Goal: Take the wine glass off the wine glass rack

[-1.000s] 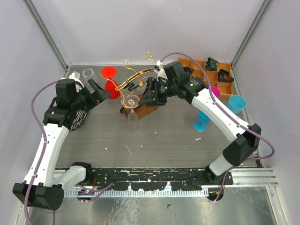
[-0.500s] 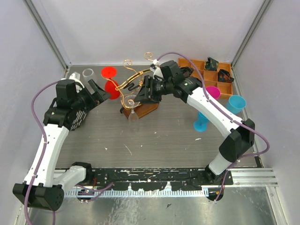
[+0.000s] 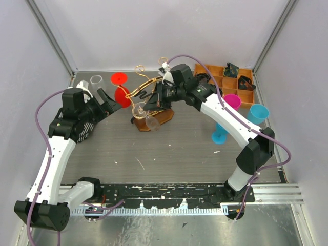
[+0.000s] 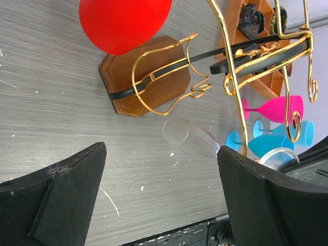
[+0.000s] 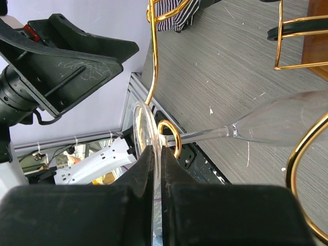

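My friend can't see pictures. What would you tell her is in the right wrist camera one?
The right gripper pinches the thin round foot of a clear wine glass between its two black fingers. The glass's stem runs right past a gold loop of the wine glass rack, and its bowl stretches out above the grey table.
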Controlling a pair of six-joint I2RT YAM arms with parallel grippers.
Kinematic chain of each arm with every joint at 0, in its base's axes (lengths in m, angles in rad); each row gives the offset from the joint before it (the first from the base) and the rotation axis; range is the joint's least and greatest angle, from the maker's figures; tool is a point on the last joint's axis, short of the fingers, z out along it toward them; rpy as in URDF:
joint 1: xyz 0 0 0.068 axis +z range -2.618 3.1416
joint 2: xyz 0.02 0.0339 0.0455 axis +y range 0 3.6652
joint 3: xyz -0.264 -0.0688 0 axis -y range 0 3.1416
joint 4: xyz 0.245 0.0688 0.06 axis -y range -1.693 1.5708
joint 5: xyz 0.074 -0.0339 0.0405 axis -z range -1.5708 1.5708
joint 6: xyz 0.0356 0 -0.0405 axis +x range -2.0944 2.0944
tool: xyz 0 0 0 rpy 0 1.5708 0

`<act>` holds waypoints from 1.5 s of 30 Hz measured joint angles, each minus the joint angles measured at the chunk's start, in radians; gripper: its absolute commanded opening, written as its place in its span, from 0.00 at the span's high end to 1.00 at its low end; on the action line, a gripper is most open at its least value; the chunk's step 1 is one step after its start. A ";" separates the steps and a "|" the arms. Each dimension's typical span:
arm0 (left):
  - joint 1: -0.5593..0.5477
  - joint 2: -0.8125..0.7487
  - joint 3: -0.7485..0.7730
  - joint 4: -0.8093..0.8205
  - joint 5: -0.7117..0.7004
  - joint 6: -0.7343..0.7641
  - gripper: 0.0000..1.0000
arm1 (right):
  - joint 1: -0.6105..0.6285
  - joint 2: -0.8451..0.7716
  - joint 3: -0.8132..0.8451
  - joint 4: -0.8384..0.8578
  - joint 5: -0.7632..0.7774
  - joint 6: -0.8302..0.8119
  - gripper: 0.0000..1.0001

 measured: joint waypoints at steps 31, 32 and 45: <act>0.000 -0.011 -0.022 -0.016 -0.004 0.022 0.02 | 0.042 0.105 0.055 0.077 -0.088 0.100 0.99; 0.000 -0.011 -0.024 -0.015 -0.003 0.021 0.03 | 0.046 0.095 0.046 0.076 -0.088 0.103 0.99; 0.004 -0.009 -0.046 -0.016 -0.010 0.015 0.02 | 0.107 0.091 0.091 0.096 -0.085 0.122 0.99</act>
